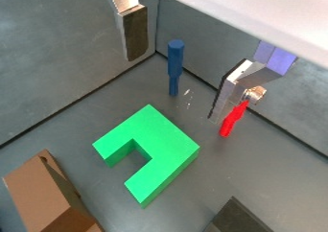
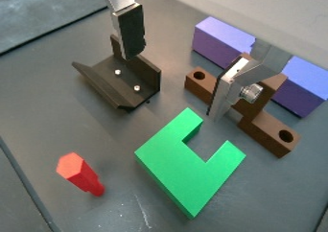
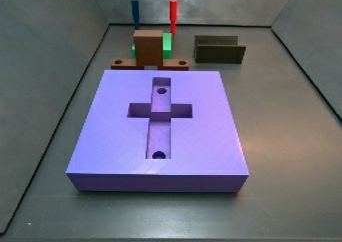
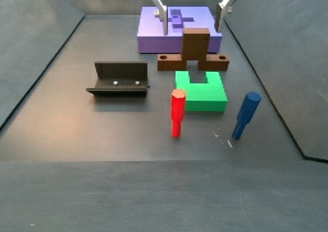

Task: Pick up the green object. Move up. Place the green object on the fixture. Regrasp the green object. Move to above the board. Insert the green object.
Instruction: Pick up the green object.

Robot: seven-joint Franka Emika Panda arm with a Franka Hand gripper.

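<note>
**Green object waits untouched on the floor beneath a parted gripper**

Green object point(image 2: 190, 165) lies flat on the dark floor, directly below and between the silver fingers point(image 2: 128, 27), which hang spread wide with nothing between the pads. The gripper point(image 2: 179, 56) hovers well above the piece, clear of it in both wrist views. In a side view the green piece point(image 4: 201, 89) sits just beside the brown upright block point(image 4: 195, 46) on its flat base, with the fixture point(image 4: 121, 79) off to one side and the board point(image 4: 179, 23) beyond. A red peg point(image 4: 177, 114) and a blue peg point(image 4: 244, 116) stand near the piece, apart from it. The block looks rigid, light and matte, so it should neither deform nor slip readily; the straight parallel outer faces of the U, or one of its arms, appear the safest places for the pads to close. The pick-up is not yet begun.
</note>
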